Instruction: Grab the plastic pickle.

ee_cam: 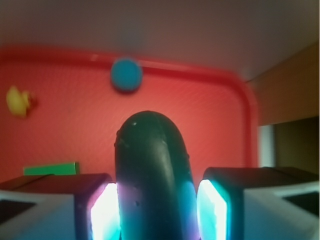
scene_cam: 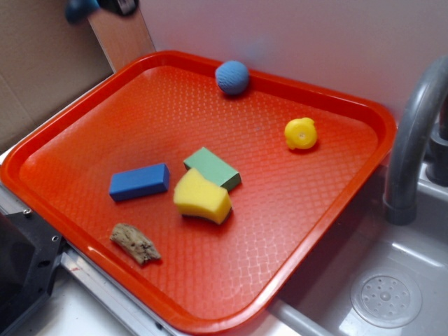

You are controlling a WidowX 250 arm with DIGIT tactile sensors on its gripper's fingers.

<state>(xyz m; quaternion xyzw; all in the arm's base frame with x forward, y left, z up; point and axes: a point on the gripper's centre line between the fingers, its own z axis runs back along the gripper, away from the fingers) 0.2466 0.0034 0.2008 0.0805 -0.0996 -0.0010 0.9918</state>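
Grey sink basin (scene_cam: 392, 280) and a curved grey faucet (scene_cam: 413, 126) sit to the right of an orange plastic tray (scene_cam: 210, 294) with a fine dimpled texture. No writing or labels can be read anywhere. On the tray lie a rectangular blue block (scene_cam: 139, 182), a green block (scene_cam: 212, 168) touching a yellow sponge (scene_cam: 201, 197), a rough brown chunk (scene_cam: 135, 243), a textured blue ball (scene_cam: 232, 77) at the far rim, and a yellow rubber duck (scene_cam: 300, 133). In the wrist view the gripper (ee_cam: 159, 210) has its jaws pinching the plastic pickle (ee_cam: 152, 170), smooth, dark and round-ended, held above the tray. In the exterior view the gripper shows only as a blur at the top left edge.
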